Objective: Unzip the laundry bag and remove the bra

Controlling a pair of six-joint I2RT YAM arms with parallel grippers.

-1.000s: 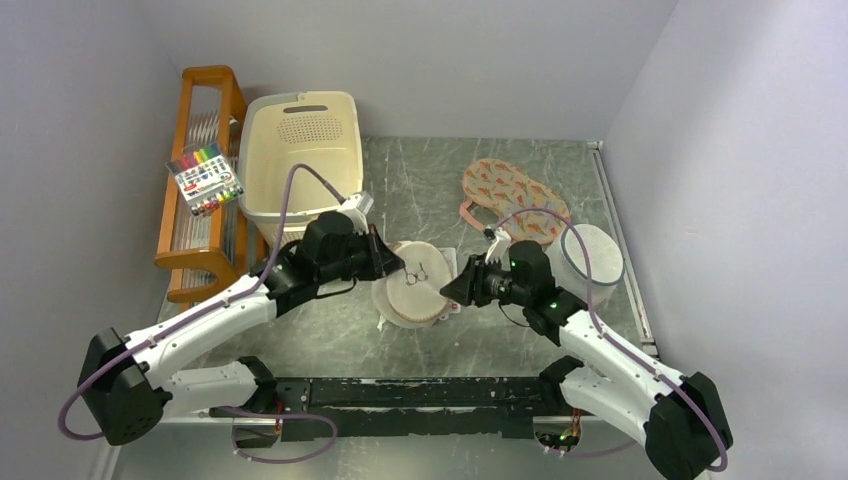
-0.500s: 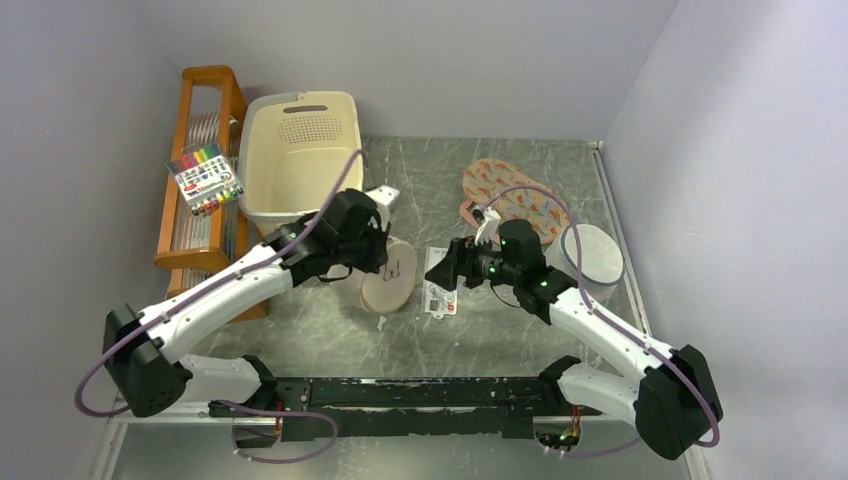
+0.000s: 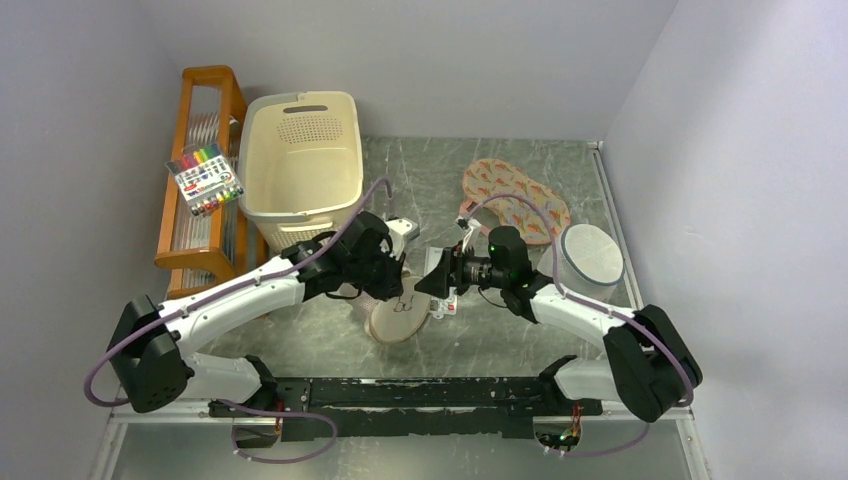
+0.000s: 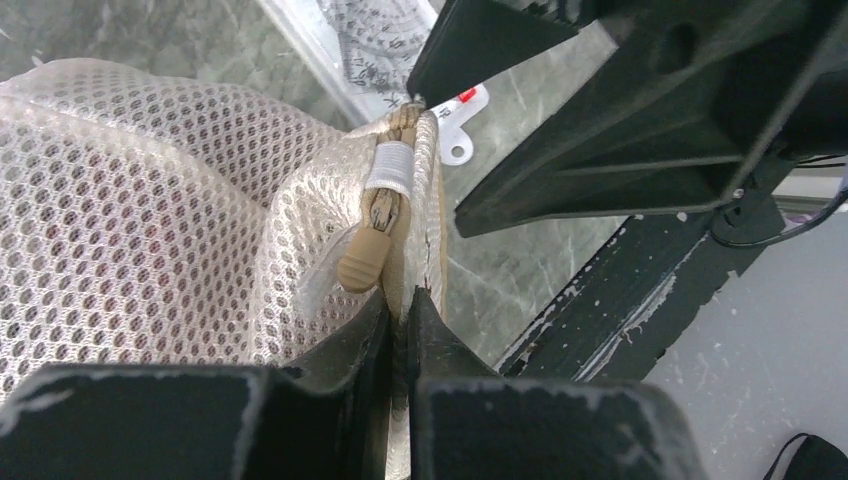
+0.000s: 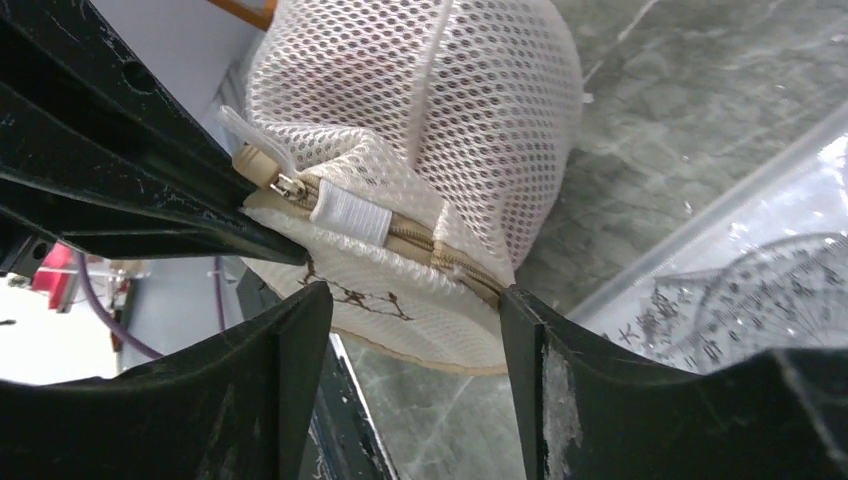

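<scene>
The cream mesh laundry bag point(image 3: 402, 320) stands on edge just in front of the two grippers, its black squiggle face toward the camera. My left gripper point(image 3: 397, 290) is shut on the bag's rim point(image 4: 425, 180) beside the beige zip pull point(image 4: 365, 262). My right gripper point(image 3: 432, 283) is open and faces the bag from the right; its jaws point(image 5: 415, 300) straddle the zipped rim point(image 5: 400, 235) without touching it. The zip point(image 5: 470, 268) looks closed, with the pull point(image 5: 262, 165) at the left gripper's fingers point(image 5: 120, 185). The bra is hidden; only a faint pink shows through the mesh point(image 5: 430, 90).
A clear packet with a protractor point(image 3: 446, 298) lies under the right gripper. A whiter drum-shaped mesh bag point(image 3: 590, 255) stands at the right. A patterned cloth item point(image 3: 515, 200) lies behind. A cream laundry basket point(image 3: 300, 160), a wooden rack point(image 3: 195, 240) and a marker pack point(image 3: 205, 180) are at the back left.
The left gripper has lowered the bag, still on edge, and brought it nearer. The right gripper has moved left toward the bag's rim, staying open.
</scene>
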